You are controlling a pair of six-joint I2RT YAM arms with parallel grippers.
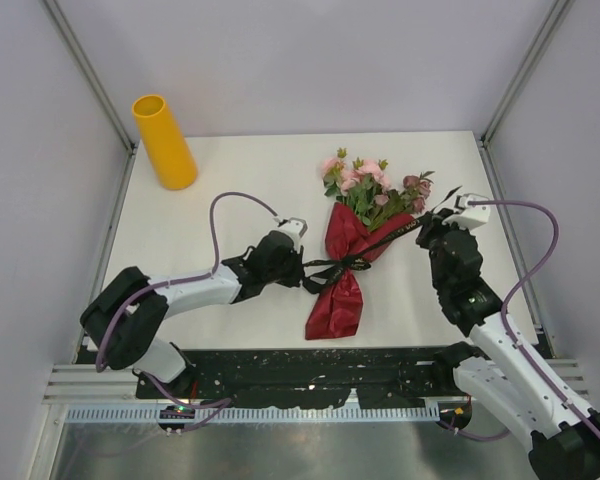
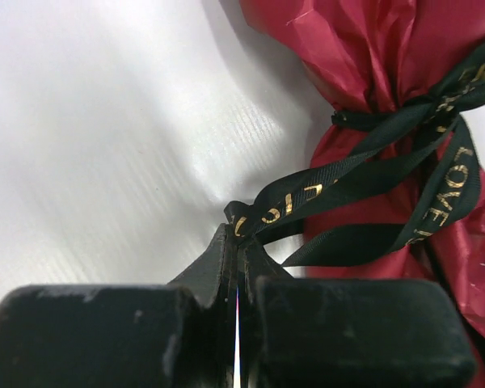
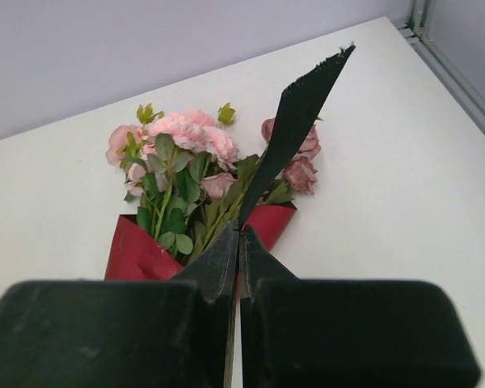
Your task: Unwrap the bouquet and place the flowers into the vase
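The bouquet [image 1: 346,262] lies on the white table, its dark red paper [image 2: 364,48] still tied at the waist by a black ribbon [image 2: 339,174] with gold letters. Pink and mauve flowers [image 1: 370,185] stick out of its far end. My left gripper [image 1: 300,268] is shut on one ribbon end just left of the knot, the tail pinched at its tips [image 2: 239,234]. My right gripper [image 1: 428,222] is shut on the other ribbon end [image 3: 295,129], right of the flowers [image 3: 186,141]. The ribbon runs taut between both grippers. The yellow-orange vase [image 1: 163,140] stands upright at the far left corner.
Grey walls with metal posts [image 1: 90,80] close in the table on three sides. A black base plate [image 1: 320,375] runs along the near edge. Purple cables [image 1: 540,250] loop from both arms.
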